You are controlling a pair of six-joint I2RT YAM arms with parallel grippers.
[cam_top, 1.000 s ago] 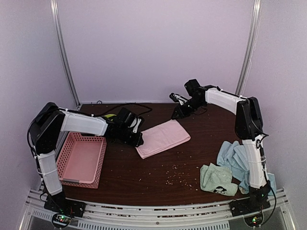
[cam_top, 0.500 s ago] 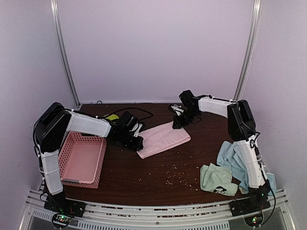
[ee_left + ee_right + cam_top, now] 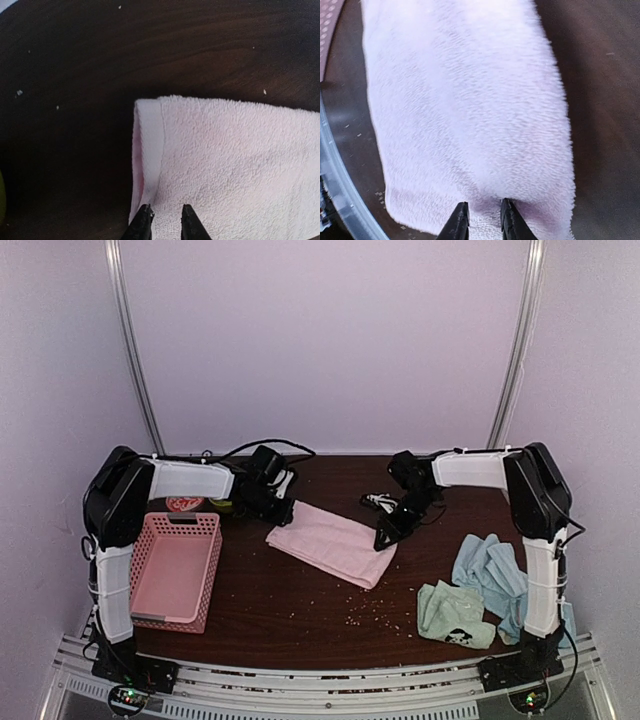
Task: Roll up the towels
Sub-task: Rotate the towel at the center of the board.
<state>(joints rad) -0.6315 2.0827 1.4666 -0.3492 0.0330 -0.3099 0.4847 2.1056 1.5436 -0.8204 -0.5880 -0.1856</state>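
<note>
A folded pink towel (image 3: 330,545) lies slantwise in the middle of the dark table. My left gripper (image 3: 278,512) is at its far left corner. In the left wrist view the left gripper (image 3: 166,219) has its tips a narrow gap apart over the pink towel (image 3: 235,165), beside the folded edge; a grip does not show. My right gripper (image 3: 388,537) is at the towel's right end. There the right gripper (image 3: 484,212) pinches a raised bulge of the pink towel (image 3: 465,100). A mint green towel (image 3: 455,615) with a dark mark and crumpled light blue towels (image 3: 485,570) lie near the right arm's base.
A pink latticed basket (image 3: 170,570) stands at the left, with a yellow-green object (image 3: 222,505) and a red thing (image 3: 185,503) behind it. Crumbs (image 3: 365,612) dot the front middle of the table. A loose cable (image 3: 375,502) lies behind the left gripper.
The pink towel has swung round: its right end came nearer and its left end went farther back. Both grippers moved with it, the right one toward the front.
</note>
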